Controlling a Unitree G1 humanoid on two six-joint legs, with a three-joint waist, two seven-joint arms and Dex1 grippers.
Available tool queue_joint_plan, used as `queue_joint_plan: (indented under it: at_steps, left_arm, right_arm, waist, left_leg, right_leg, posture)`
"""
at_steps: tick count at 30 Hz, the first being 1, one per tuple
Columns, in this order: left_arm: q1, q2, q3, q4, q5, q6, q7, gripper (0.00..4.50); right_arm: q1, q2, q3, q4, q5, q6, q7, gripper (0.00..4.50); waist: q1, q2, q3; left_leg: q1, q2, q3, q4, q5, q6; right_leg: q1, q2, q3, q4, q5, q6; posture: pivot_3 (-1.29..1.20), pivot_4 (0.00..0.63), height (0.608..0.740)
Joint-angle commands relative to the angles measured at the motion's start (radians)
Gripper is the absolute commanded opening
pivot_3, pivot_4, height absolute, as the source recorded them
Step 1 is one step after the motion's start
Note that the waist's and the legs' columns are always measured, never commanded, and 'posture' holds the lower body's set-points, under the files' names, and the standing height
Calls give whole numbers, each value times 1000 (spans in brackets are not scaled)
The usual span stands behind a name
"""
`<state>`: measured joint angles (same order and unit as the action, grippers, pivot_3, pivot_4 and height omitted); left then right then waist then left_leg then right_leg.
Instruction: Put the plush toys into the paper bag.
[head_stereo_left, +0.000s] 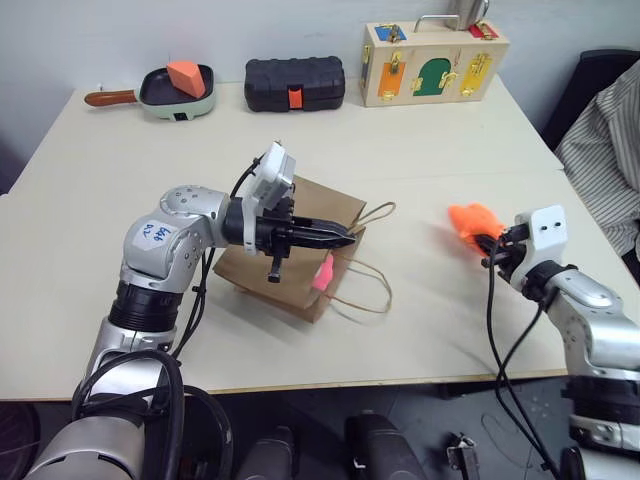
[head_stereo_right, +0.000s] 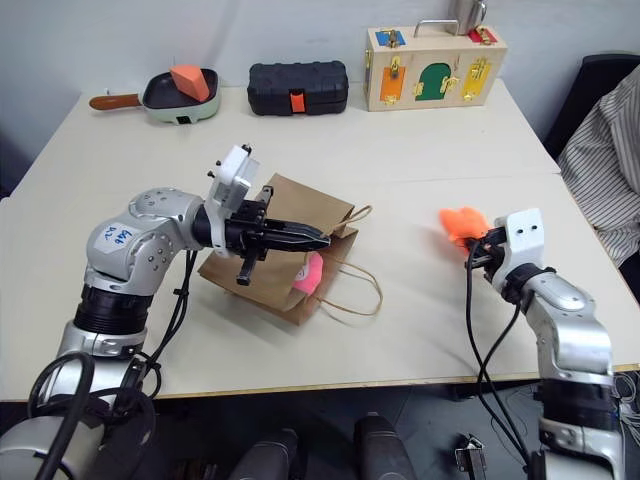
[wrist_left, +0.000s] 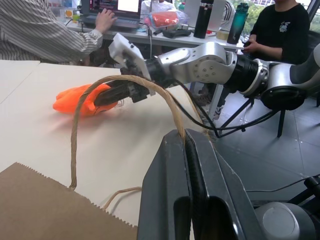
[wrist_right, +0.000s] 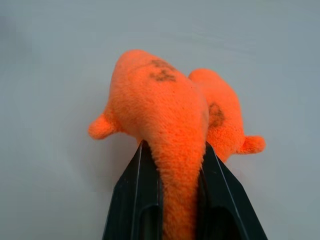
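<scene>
- Currently the step in hand looks like the carry of the rounded orange plush toy (head_stereo_left: 472, 220), which is held above the pale tabletop (head_stereo_left: 440, 150) to the right of the brown kraft paper bag (head_stereo_left: 290, 255), well apart from it.
- Right gripper (wrist_right: 172, 165): black fingers (wrist_right: 131, 200) drawn in narrow, squeezing one end of the orange plush between them; the wrist view shows the fabric bulging out past the tips. The toy is already off the table.
- Left gripper (wrist_left: 186, 150): closed tight on a tan twine loop handle (wrist_left: 80, 115) of the bag, pinching it up so the bag's mouth side faces the right arm.
- Pink plush toy (head_stereo_left: 323, 273) sits at the bag's mouth, partly inside, just under the left fingertips.
- To do this well, judged from here: keep the pinch deep on the soft body, since only an end is caught and plush may slip; stay clear of the table while carrying across.
- Approach the bag low toward the opening beside the pink toy; the mouth looks shallow, so the left hold on the handle should stay raised.
- Risk: the second loose handle (head_stereo_left: 365, 290) lies across the path and could snag.
</scene>
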<state>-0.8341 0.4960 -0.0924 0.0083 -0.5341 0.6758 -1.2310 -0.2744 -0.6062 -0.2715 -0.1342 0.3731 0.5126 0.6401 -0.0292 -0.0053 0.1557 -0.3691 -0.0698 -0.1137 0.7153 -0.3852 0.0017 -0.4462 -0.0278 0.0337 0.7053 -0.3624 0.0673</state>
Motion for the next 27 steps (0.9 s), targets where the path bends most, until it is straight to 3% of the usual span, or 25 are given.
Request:
queue_joint_plan:
  at_steps: [1,8,14,19,26,27]
  left_arm:
    - [-24,10,20,-21,-21,-8,-2,0]
    - [-40,5,22,-23,-26,-3,3,0]
    - [-33,8,20,-36,-31,-1,5,0]
    - [-31,2,13,-32,-28,-8,8,0]
    - [-32,-11,4,-30,-29,-9,5,0]
    - [-33,-13,2,-29,-29,-11,5,0]
  right_arm:
    - [24,-54,30,-204,99,-33,153,246]
    - [-6,-98,326,-253,-144,-179,181,232]
    - [-77,-60,433,-214,-243,-292,185,232]
    - [-160,-1,534,-171,-318,-348,188,232]
    - [-334,163,636,68,-423,-390,145,232]
    - [-350,183,643,97,-431,-395,143,582]
  waist:
    - [0,0,0]
    - [4,0,0]
    - [2,0,0]
    - [0,0,0]
    - [-4,0,0]
    - [-6,0,0]
  left_leg:
    - [0,0,0,0,0,0]
    - [0,0,-1,0,0,0]
    - [0,-1,-1,1,0,0]
    - [0,0,-1,1,0,0]
    - [0,0,-2,1,0,0]
    - [0,0,-1,1,0,0]
  right_leg:
    - [0,0,0,0,0,0]
    - [1,0,0,-6,0,0]
    - [1,-1,-1,-7,0,0]
    - [0,0,-1,-7,0,0]
    - [0,0,-2,-7,0,0]
    - [0,0,-2,-6,0,0]
  posture:
    - [0,150,740]
    - [0,150,740]
    - [0,150,740]
    - [0,150,740]
    - [0,150,740]
    - [0,150,740]
